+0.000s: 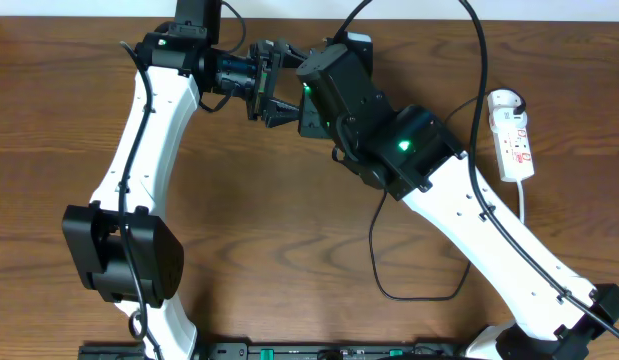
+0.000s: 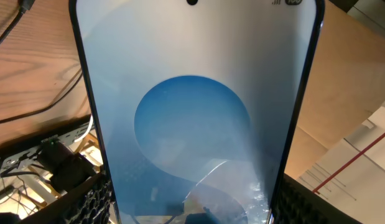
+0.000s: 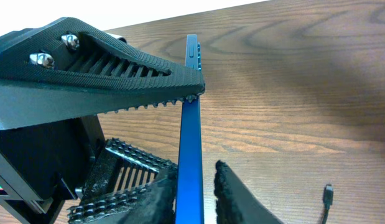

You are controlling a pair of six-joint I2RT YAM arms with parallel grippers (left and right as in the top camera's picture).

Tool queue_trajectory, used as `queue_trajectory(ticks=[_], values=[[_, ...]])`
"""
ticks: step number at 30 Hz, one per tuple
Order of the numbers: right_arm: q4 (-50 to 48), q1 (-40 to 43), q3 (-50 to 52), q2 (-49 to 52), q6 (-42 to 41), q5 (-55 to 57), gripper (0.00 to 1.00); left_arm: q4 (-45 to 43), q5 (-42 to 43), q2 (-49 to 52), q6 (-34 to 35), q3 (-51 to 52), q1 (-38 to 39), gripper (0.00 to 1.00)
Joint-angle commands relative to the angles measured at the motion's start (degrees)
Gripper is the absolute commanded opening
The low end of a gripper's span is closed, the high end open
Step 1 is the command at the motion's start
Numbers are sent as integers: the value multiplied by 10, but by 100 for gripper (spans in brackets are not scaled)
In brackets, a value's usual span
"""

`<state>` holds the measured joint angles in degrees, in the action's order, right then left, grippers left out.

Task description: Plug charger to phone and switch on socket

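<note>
Left gripper (image 2: 193, 208) is clamped across the width of the phone (image 2: 192, 112). Right gripper (image 3: 196, 193) straddles the phone's thin edge, jaws apart, with a gap on one side. The charger (image 3: 327, 194) plug tip lies on the table (image 3: 316, 93) nearby. The socket (image 1: 511, 135) lies well apart, at the right.

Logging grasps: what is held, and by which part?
The left hand grips the phone by its long edges near the bottom; the right hand flanks it, a gap on one side.
</note>
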<state>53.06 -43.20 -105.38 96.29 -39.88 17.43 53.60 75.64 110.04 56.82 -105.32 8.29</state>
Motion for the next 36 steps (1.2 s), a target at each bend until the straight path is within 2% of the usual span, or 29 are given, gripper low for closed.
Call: queue_trajectory(ticks=[1,8,14,15,16,18,19,25,31,32,34,36], values=[[-1,-2,-10,1,1,11,13,-2,20,-18,3,-5,-2,70],[-3,-3,-10,1,1,11,2,-2,21,-18,4,-5,-2,70],[-7,-3,-10,1,0,18,2,-2,21,-18,3,-5,-2,70],[-8,-3,-10,1,0,26,2,-2,21,-18,3,-5,-2,72],[-10,-3,-10,1,-7,41,2,-2,21,-18,3,-5,-2,81],[-10,-2,-10,-1,-30,64,2,-2,21,-18,3,-5,-2,91],[-9,-2,-10,-2,-63,87,1,-2,21,-18,3,-5,-2,95],[-16,-2,-10,-19,-219,155,1,-2,21,-18,3,-5,-2,95],[-3,0,-10,-27,-423,133,1,-2,21,-18,33,-5,-2,95],[-1,0,-10,-28,-479,126,1,-2,22,-18,53,-5,-2,92],[0,0,-10,-28,-519,121,1,-2,24,-18,64,-5,-2,87],[0,0,-10,-28,-550,120,1,-2,35,-18,75,-5,-2,86]])
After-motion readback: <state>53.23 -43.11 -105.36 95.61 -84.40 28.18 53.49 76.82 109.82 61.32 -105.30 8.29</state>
